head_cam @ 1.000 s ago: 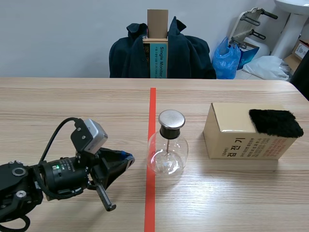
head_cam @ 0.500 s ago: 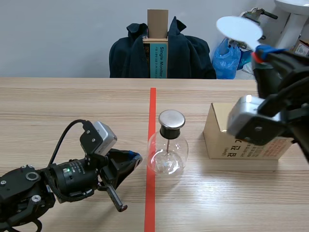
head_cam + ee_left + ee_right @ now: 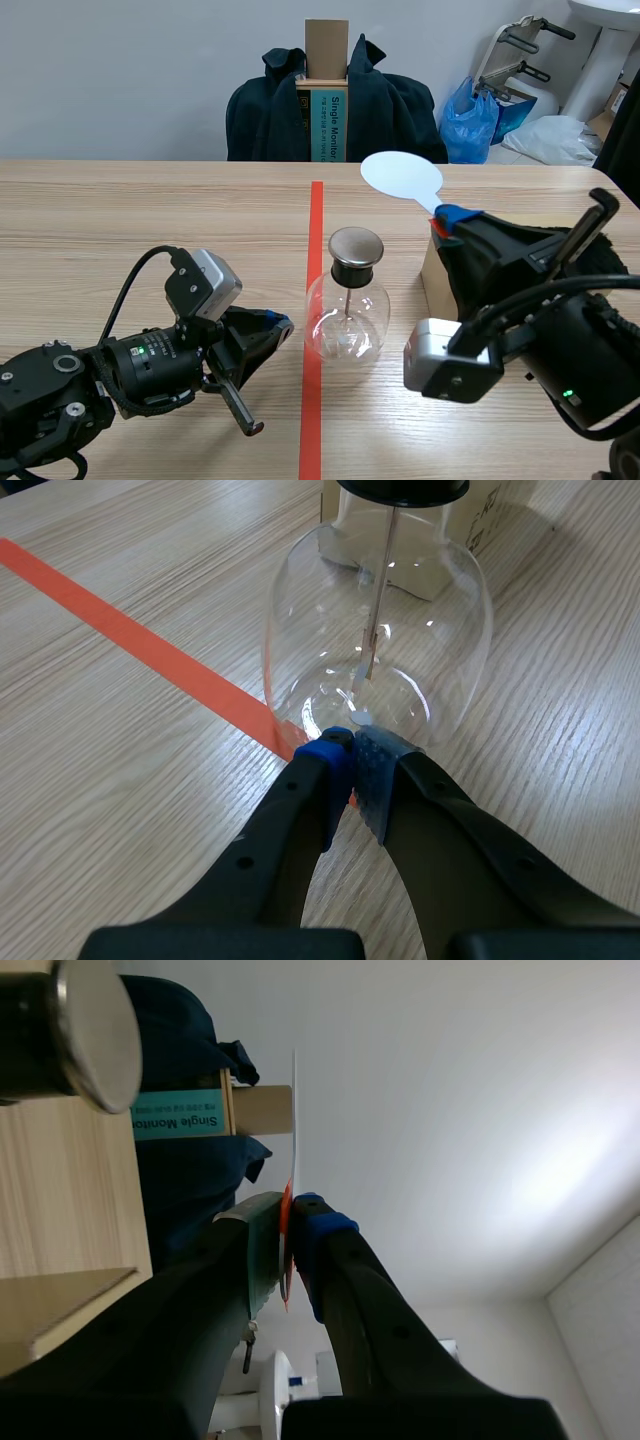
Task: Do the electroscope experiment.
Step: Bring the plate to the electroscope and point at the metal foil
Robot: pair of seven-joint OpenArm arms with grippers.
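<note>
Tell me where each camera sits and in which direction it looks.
Scene view: between the arms, facing across the table to a jacket-draped chair; both arms show, left gripper and right gripper.
Left wrist view: low over the table, looking forward at the glass flask just ahead of its shut gripper.
Right wrist view: tipped sideways, looking past the white paddle in its grip toward the wall.
Shared: the flask's metal cap appears in scene and right wrist views.

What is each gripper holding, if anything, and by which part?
The right gripper pinches the white paddle by its handle end. The left gripper is shut on nothing, near the glass flask.
</note>
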